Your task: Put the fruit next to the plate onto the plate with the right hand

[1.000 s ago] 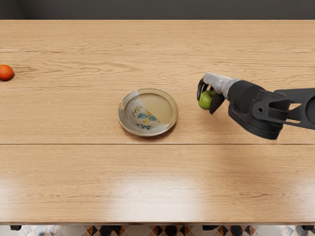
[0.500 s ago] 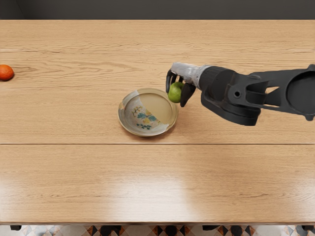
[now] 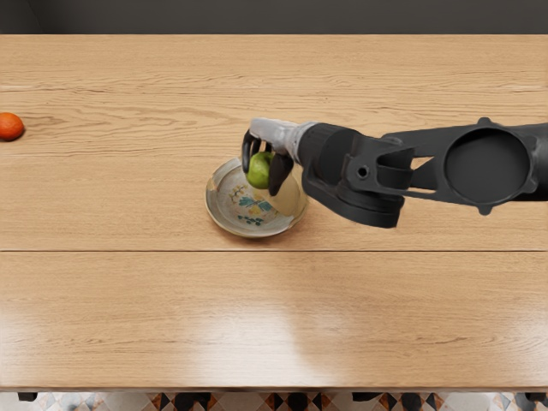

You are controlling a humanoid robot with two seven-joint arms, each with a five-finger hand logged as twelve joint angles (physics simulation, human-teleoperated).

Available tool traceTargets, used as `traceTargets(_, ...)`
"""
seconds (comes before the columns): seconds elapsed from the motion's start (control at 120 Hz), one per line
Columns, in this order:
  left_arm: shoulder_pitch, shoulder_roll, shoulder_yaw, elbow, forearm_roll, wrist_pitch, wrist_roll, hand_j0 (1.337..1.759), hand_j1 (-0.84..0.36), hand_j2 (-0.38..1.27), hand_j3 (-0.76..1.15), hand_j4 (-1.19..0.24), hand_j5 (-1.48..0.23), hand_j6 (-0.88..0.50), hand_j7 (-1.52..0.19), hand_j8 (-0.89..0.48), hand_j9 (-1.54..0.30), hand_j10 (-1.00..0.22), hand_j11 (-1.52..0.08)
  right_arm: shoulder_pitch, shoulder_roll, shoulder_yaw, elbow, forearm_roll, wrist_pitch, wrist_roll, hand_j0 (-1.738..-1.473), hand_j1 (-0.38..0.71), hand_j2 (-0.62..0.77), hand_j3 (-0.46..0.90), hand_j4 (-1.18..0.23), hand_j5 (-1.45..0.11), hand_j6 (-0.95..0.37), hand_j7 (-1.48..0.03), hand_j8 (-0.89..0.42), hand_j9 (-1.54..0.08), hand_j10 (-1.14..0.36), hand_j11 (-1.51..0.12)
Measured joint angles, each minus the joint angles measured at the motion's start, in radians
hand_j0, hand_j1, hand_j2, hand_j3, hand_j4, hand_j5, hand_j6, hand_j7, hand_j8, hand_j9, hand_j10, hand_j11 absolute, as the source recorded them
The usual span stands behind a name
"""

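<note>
Item: tabletop (image 3: 257, 317), pale wood in long horizontal planks, with fine wavy grain, a satin sheen and soft glare patches in the lower part of the frame. Item: plate (image 3: 224, 210), round and shallow, with a glossy cream well, a dull gold-olive rim and a small blue, yellow and white floral motif on its lower left; it lies flat just left of frame centre. Item: green fruit (image 3: 259, 169), small, round, smooth-skinned and yellow-green, held over the upper part of the plate, inside its rim. Whether it touches the plate surface cannot be told. Item: right hand (image 3: 264, 158), pale grey matte shell across the back, with dark glossy fingers (image 3: 280, 174) curled downward and closed around the fruit from both sides. Item: forearm (image 3: 360, 175), bulky charcoal-black moulded casing entering from the right edge of the frame, its lower bulge covering the right rim of the plate. Item: joint housing (image 3: 484, 165), a large flat disc with a notched edge, at right. Item: orange fruit (image 3: 9, 126), small, round and bright orange, at the far left edge, well apart from the plate. Item: wall (image 3: 274, 15), a dark plain band along the top. Item: floor (image 3: 257, 401), patterned tile glimpsed along the bottom edge.
</note>
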Motion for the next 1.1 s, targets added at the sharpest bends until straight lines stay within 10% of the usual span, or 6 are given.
traceTargets(0.567, -0.003, 0.000, 0.001, 0.000, 0.000, 0.000, 0.000, 1.658, 0.33, 0.00, 0.00, -0.01, -0.02, -0.01, -0.02, -0.01, -0.02, -0.01, -0.02, -0.037, 0.061, 0.002, -0.160, -0.032, 0.013, 0.000, -1.654, 0.34, 0.34, 0.00, -0.71, -1.15, -0.36, -1.03, -0.31, -1.14, -0.74, -1.16)
traceTargets(0.792, -0.003, 0.000, 0.001, 0.000, 0.000, 0.000, 0.000, 1.658, 0.33, 0.00, 0.00, -0.01, -0.02, -0.01, -0.02, -0.01, -0.02, -0.01, -0.02, -0.049, 0.105, 0.002, -0.230, -0.041, 0.040, 0.002, -1.657, -0.10, 0.11, 0.00, -0.27, -0.40, -0.13, -0.36, -0.12, -0.40, -0.26, -0.41)
traceTargets(1.1, -0.003, 0.000, 0.001, 0.000, 0.000, 0.000, 0.000, 1.658, 0.33, 0.00, 0.00, -0.01, -0.02, -0.01, -0.02, -0.01, -0.02, -0.01, -0.02, -0.137, 0.107, 0.238, -0.234, 0.194, 0.179, 0.002, -1.658, -0.30, 0.03, 0.00, -0.06, -0.09, -0.03, -0.08, -0.03, -0.09, -0.06, -0.09)
